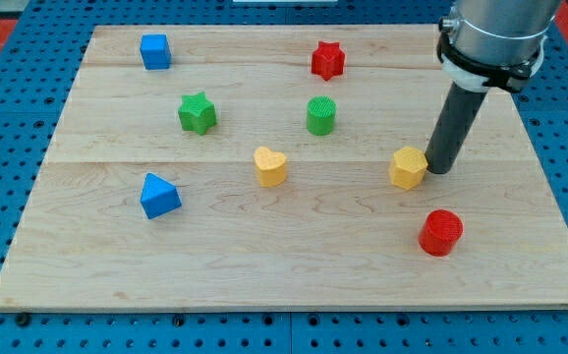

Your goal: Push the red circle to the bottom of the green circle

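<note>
The red circle [441,233] lies near the view's bottom right of the wooden board [264,256]. The green circle [321,115] stands up and to the left of it, near the board's middle top. My tip [439,171] rests on the board just right of a yellow hexagon [409,167], touching or nearly touching it. The tip is above the red circle and well to the right of the green circle.
A red star [328,60] sits at the top, above the green circle. A yellow heart [270,166] lies lower left of the green circle. A green star [198,112], a blue cube [154,51] and a blue triangle [159,196] are on the left half.
</note>
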You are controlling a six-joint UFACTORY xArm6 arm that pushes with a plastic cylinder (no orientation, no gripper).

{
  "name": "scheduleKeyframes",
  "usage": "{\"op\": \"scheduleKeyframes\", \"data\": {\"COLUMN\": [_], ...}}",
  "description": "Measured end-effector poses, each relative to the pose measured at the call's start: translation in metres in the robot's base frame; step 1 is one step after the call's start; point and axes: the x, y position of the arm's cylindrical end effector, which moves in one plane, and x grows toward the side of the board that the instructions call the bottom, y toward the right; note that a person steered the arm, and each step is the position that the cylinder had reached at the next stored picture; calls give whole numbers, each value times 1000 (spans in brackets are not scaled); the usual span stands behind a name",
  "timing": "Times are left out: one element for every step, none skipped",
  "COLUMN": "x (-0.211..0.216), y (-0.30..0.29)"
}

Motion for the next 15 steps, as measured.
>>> {"op": "scheduleKeyframes", "data": {"x": [0, 16, 38, 38, 32, 26, 26, 52, 93, 108, 105, 102, 87, 81, 53], "y": [11, 35, 27, -13, -19, -7, 26, 73, 73, 43, -3, -55, -108, -95, -110]}}
